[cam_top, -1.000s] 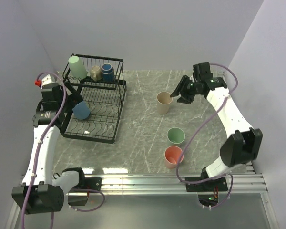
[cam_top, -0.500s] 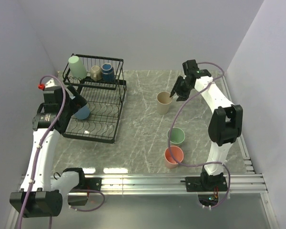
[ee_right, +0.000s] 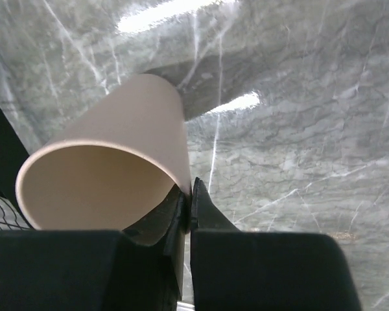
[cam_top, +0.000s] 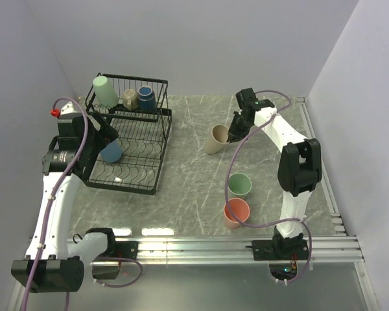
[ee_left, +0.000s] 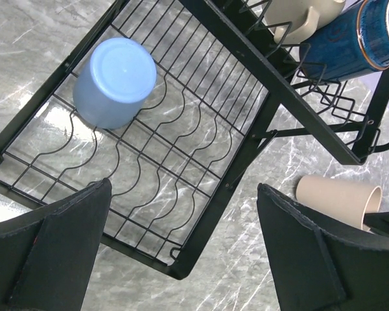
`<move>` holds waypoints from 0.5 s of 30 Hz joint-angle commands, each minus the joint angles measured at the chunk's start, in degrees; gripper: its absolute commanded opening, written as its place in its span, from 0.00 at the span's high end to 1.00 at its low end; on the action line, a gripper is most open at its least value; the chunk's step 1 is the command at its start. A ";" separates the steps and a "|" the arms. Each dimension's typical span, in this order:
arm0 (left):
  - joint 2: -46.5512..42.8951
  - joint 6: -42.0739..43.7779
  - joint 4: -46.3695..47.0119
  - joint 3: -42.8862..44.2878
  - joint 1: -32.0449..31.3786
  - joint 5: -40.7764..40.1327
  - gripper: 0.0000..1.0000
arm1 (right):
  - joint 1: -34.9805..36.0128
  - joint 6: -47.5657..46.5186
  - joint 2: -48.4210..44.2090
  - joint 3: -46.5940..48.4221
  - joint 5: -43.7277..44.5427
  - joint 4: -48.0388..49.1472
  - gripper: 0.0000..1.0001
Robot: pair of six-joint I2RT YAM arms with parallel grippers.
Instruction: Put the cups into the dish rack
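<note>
My right gripper [cam_top: 232, 135] is shut on the rim of the beige cup [cam_top: 214, 140], which leans to the right on the table. In the right wrist view one finger is inside the beige cup [ee_right: 117, 162] and the other outside, the gripper [ee_right: 189, 202] pinching its wall. My left gripper [cam_top: 107, 137] hangs open over the dish rack [cam_top: 133, 176], holding nothing. The light blue cup [ee_left: 115, 81] lies upside down on the lower tier of the rack [ee_left: 246, 142]. A pale green cup [cam_top: 106, 91], a small beige mug [cam_top: 130, 98] and a dark-blue cup [cam_top: 146, 98] sit in the upper basket.
Another pale green cup [cam_top: 239, 185] and a salmon cup [cam_top: 236, 212] stand upright on the marble table, near the right arm's base. Walls close in the table at the back and both sides. The rack takes up the back left corner.
My right gripper has moved left onto the beige cup, shut on its rim and tipped it to the right. The left arm has hardly moved and stays open.
</note>
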 commanded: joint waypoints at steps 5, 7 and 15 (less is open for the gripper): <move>-0.10 0.10 0.11 5.09 -0.34 1.19 0.01 | -0.08 0.15 -9.28 -0.70 -0.04 0.87 1.00; 0.08 0.10 1.52 6.93 -0.25 4.61 0.01 | -0.08 1.98 -12.19 -0.17 -6.27 3.32 1.00; -1.15 -8.50 22.42 5.19 -0.42 34.20 0.01 | 0.62 24.55 -28.28 -8.94 -28.43 29.50 1.00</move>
